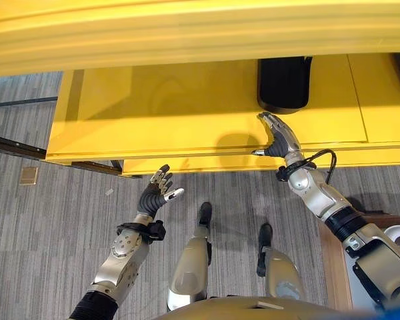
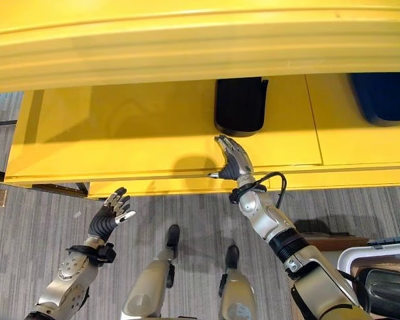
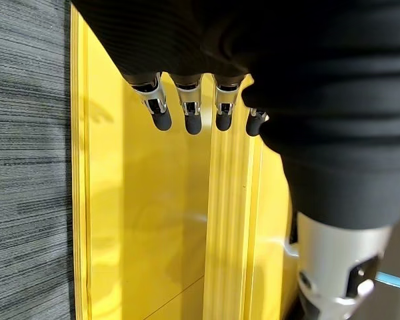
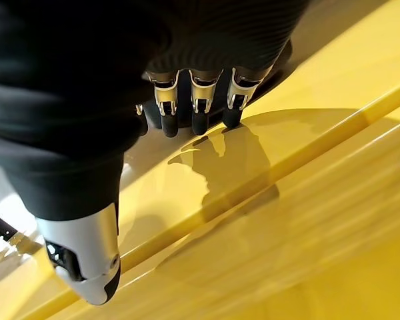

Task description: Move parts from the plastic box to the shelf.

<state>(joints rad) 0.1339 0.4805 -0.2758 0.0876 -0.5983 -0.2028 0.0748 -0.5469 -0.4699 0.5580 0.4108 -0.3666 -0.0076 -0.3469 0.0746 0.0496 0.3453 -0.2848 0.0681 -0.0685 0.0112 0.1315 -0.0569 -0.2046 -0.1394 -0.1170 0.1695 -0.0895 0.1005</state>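
Observation:
A black part (image 1: 283, 83) lies on the lower board of the yellow shelf (image 1: 187, 107), towards the right. My right hand (image 1: 280, 137) hovers open over the board's front edge, just in front of that part, holding nothing. In the right wrist view its fingertips (image 4: 197, 121) point down close to the yellow surface (image 4: 307, 187). My left hand (image 1: 157, 190) is raised open and empty above the floor, in front of the shelf's left half. The left wrist view has its straight fingers (image 3: 187, 113) before the shelf edge (image 3: 230, 220).
A second yellow board (image 1: 200, 33) overhangs the top of the view. A blue thing (image 2: 387, 97) lies further right on the shelf. At the lower right is a pale box rim (image 2: 380, 250) with a dark thing (image 2: 387, 287) inside. A dark rail (image 1: 13, 147) runs along the grey floor at left.

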